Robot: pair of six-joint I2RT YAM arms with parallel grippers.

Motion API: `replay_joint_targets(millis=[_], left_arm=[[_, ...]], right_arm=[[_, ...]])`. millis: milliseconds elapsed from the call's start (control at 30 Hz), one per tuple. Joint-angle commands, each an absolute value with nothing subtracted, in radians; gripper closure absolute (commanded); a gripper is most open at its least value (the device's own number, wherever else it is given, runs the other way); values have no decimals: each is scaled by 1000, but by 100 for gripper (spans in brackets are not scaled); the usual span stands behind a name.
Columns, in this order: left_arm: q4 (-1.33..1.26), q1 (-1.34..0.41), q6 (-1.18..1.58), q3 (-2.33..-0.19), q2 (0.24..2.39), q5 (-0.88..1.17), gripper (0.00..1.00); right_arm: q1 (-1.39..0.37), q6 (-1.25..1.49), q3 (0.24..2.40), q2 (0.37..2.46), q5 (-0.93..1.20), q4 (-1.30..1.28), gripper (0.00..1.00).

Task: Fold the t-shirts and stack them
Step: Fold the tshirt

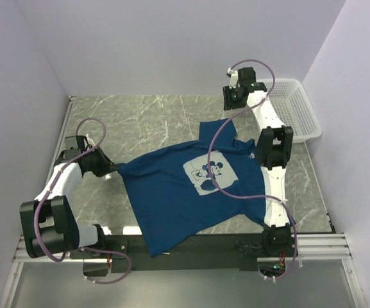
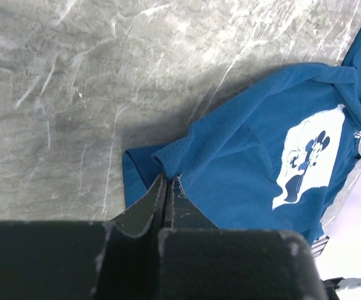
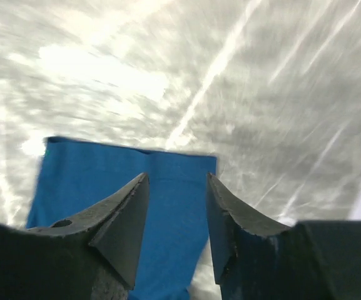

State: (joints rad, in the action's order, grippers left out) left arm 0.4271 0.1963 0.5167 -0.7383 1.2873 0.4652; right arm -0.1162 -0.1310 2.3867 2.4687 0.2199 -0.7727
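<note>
Top view: the t-shirt [image 1: 172, 192] lies print-up and crumpled across the middle of the marble tabletop [image 1: 140, 122]. Its near corner hangs over the front edge onto the arms' mounting rail. The right arm and its cable cross the shirt's right side and hide part of it. The left end effector [image 1: 113, 169] meets the shirt's left corner, but its fingers cannot be made out here. The right end effector [image 1: 231, 102] is above the far sleeve, near a white basket [image 1: 297, 109] at the far right; its fingers are too small to read.

Left wrist view: the left end effector [image 2: 167, 186] is clenched on a raised fold of the t-shirt [image 2: 243, 169], and the pinched edge disappears between the fingers. The print [image 2: 305, 156] shows, and the frame cuts off the shirt's right side.

Right wrist view: the picture is blurred. The right end effector [image 3: 177, 178] is released, with its fingers apart above a straight hem of the t-shirt [image 3: 105, 175]. I cannot tell whether they touch the cloth.
</note>
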Motion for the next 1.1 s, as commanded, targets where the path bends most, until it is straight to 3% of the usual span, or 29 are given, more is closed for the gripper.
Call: replay_joint_targets(millis=[0,267,500,1067], left_arm=[[400,202,506,-730,1273,495,100],[391,201,505,-726,1284,509,99],[388,201,503,-724,1269,509,100],[385,201,505,-724,1284,505,99]], right_arm=[[-101,-2,2396,2511,161,-775,52],[-87,41,2425,2565,140,-770,53],[-34,60,2470,2637,267,-785,53],[-64,-104,2445,2640,344,-841,53]])
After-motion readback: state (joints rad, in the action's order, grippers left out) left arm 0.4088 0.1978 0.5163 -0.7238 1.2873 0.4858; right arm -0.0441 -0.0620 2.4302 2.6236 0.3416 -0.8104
